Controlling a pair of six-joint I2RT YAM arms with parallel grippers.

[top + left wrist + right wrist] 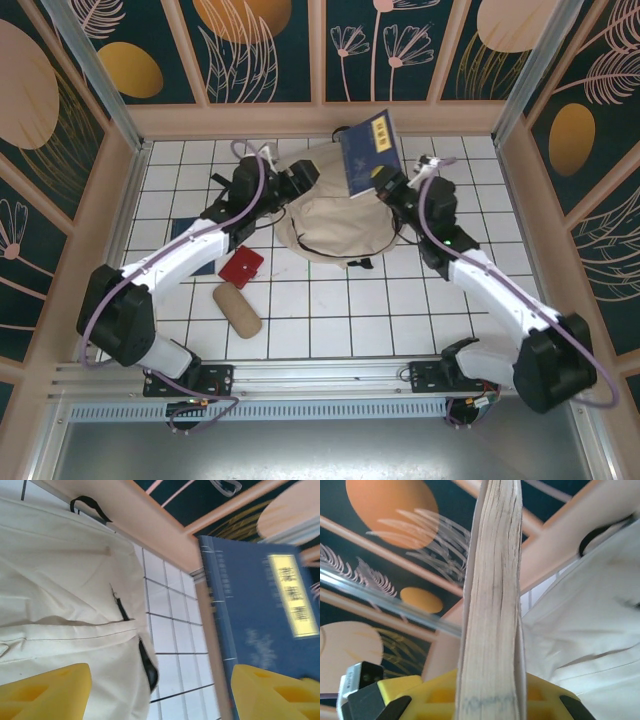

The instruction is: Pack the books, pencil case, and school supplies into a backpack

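- Right gripper (386, 186) pinches a thin, flat navy book (372, 155) with a yellow label. The book tilts above the backpack (330, 228) at its 12 o'clock, showing cream, ridged page edges.
- Left gripper (298, 178) has its fingers spread with nothing between them, at the backpack's 10 o'clock.
- Backpack is soft, crumpled beige fabric; its inside is hidden.
- A flat red square (242, 266) and a tan roll-shaped pencil case (237, 310) lie on the white tiled table (330, 310), at the backpack's 8 o'clock.
- A dark flat shape (186, 230) at 9 o'clock is mostly covered and can't be identified.
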